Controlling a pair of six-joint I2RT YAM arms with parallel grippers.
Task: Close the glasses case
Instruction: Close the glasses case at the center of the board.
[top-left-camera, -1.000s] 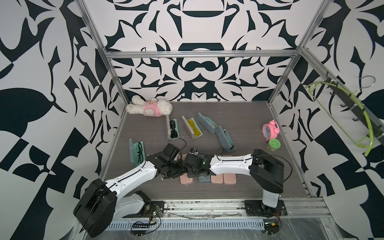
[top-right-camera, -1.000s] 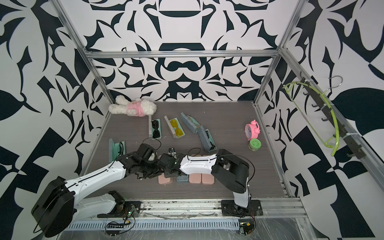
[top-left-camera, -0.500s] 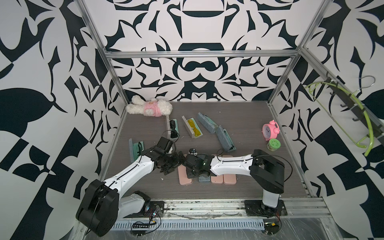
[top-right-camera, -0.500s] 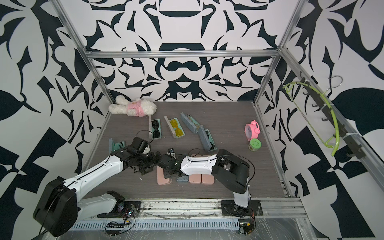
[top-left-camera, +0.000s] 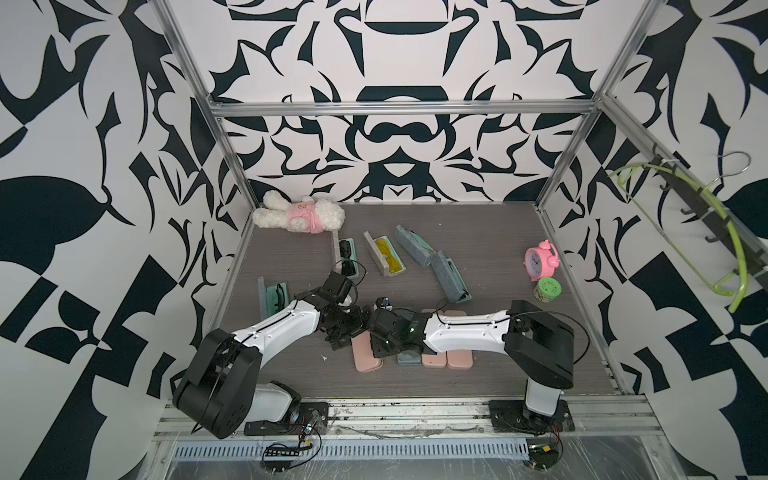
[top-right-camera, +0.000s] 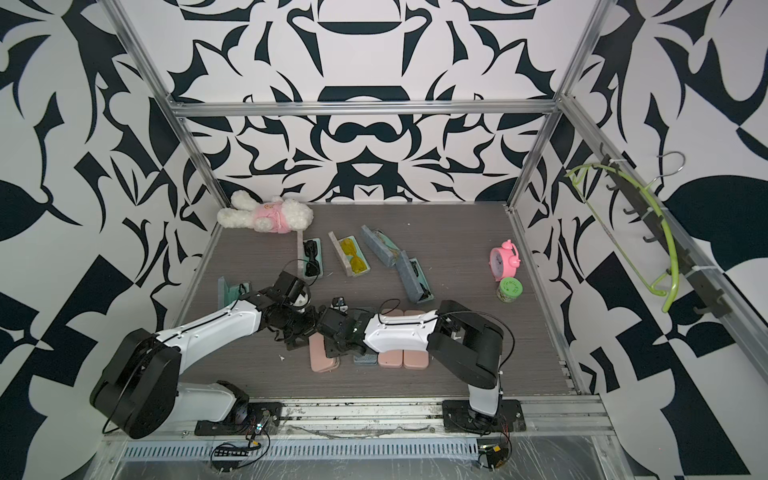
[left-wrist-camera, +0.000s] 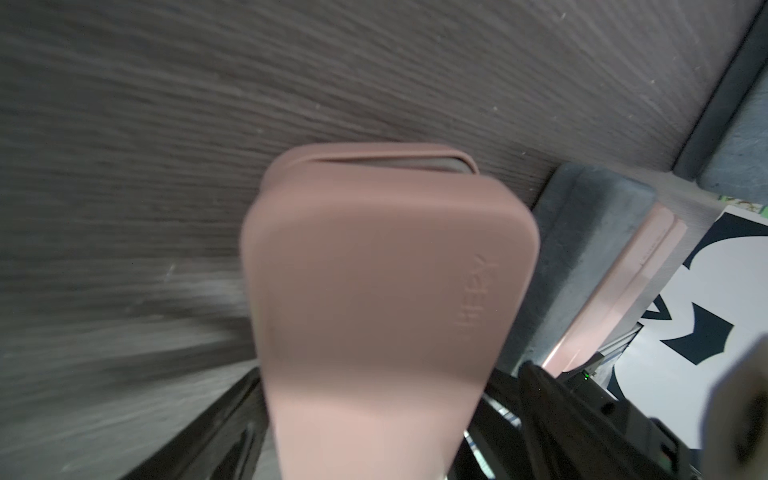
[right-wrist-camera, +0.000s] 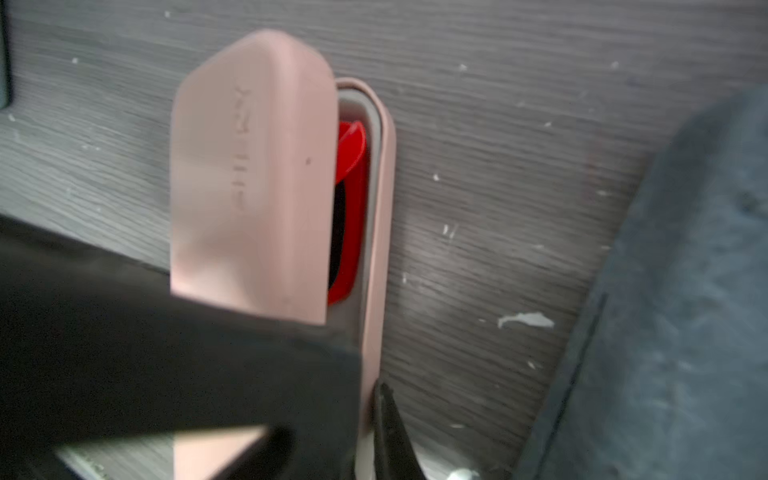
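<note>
Two end effectors are crowding one end of the pink glasses case (top-left-camera: 365, 354). It is lying on the table (top-left-camera: 478, 388) just beside the grey closed case (top-left-camera: 409, 358), on that case's side toward the left arm, with its long axis running at an angle to the grey case.

Its lid (right-wrist-camera: 249, 178) is standing ajar along one long edge, and red glasses (right-wrist-camera: 353, 166) are showing through the gap. The left end effector (left-wrist-camera: 390, 370) is standing wide, its fingers (left-wrist-camera: 232, 407) straddling the case's width while the case is stretching straight away from it. The right end effector (right-wrist-camera: 368, 374) is looking narrow, with one broad finger lying over the lid and a thin one just outside the base rim. Whether it is pinching anything I cannot tell.

Judging from this, the right arm is sitting better placed to press the lid down toward the open long edge. Both top views are hiding the fingertips under the wrists, and the left wrist view is blurring, so contact there is proving hard to make out.
</note>
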